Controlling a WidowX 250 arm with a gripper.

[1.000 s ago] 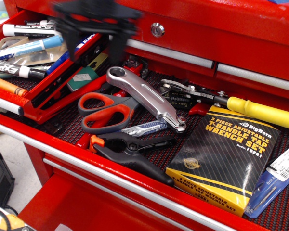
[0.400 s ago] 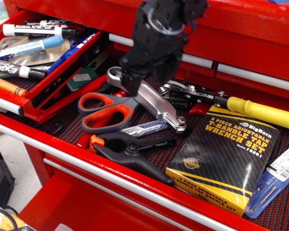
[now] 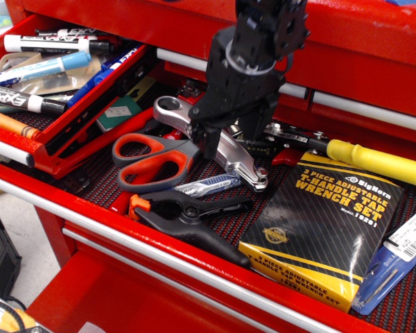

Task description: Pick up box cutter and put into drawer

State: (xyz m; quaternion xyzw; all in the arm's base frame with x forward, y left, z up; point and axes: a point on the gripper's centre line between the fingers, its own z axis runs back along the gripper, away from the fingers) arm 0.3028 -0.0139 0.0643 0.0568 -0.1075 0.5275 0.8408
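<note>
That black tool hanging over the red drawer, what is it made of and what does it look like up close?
The tool is matte black all over, chunky and angular, seemingly plastic or coated metal. Two thick fingers extend from a blocky body. Above them sits a rounded collar with a pale grey ring, and higher up a bulkier black housing with small bolts or fittings. No lettering or stickers are visible in this view, but a thin dark cable loops out beside the collar.

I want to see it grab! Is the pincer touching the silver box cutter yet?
Cannot tell. The only view shows the pincer open, its fingers straddling the box cutter, but the black fingers hide where metal would meet.
</note>
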